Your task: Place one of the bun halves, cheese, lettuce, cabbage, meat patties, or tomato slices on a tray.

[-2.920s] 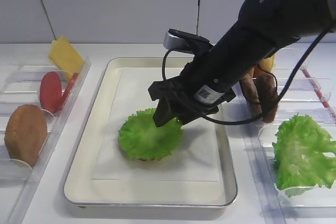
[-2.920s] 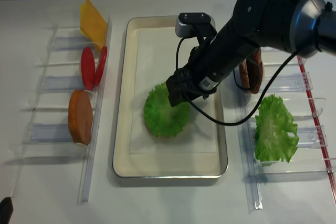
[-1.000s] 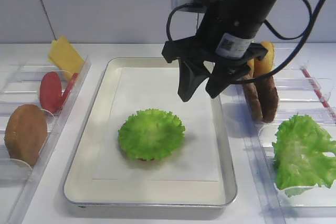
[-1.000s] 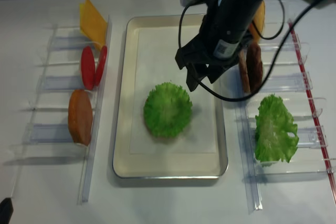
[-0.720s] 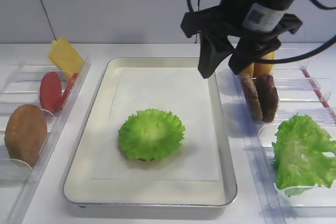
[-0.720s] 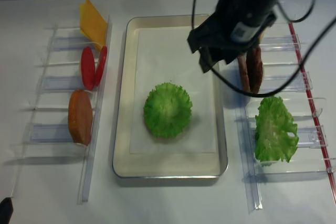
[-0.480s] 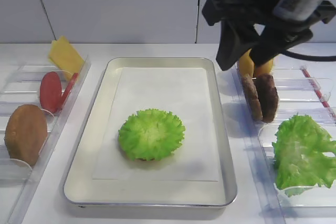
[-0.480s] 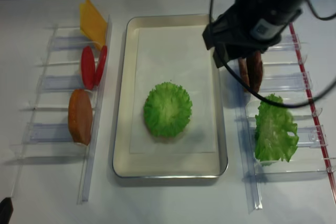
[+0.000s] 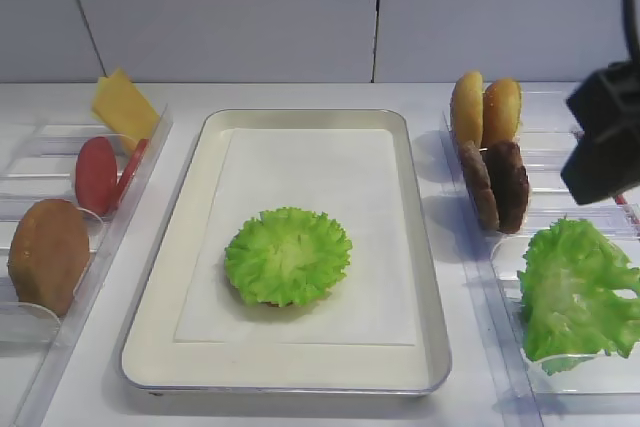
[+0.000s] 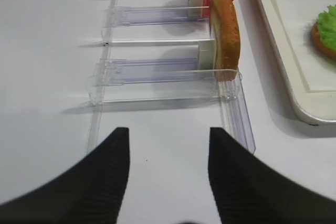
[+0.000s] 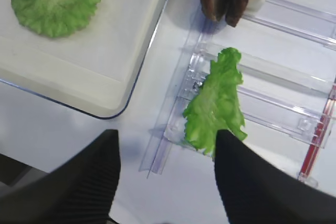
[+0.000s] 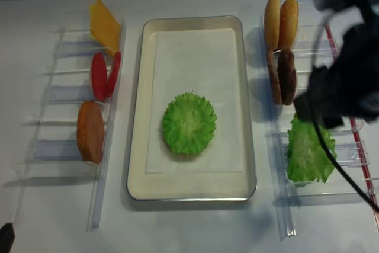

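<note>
The tray [image 12: 135, 117] holds one lettuce [image 12: 189, 123] leaf near its middle; the left wrist and exterior high views show a bun edge beneath it. Right of the tray, clear bins [image 12: 331, 93] hold two bun halves [image 12: 280, 21], two meat patties [image 12: 280, 75] and leaves. The right gripper [image 11: 165, 174] and left gripper [image 10: 168, 156] both show fingers apart, empty.

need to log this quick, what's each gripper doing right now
Left gripper: open, holding nothing.
Right gripper: open, holding nothing, above the lettuce heap.
</note>
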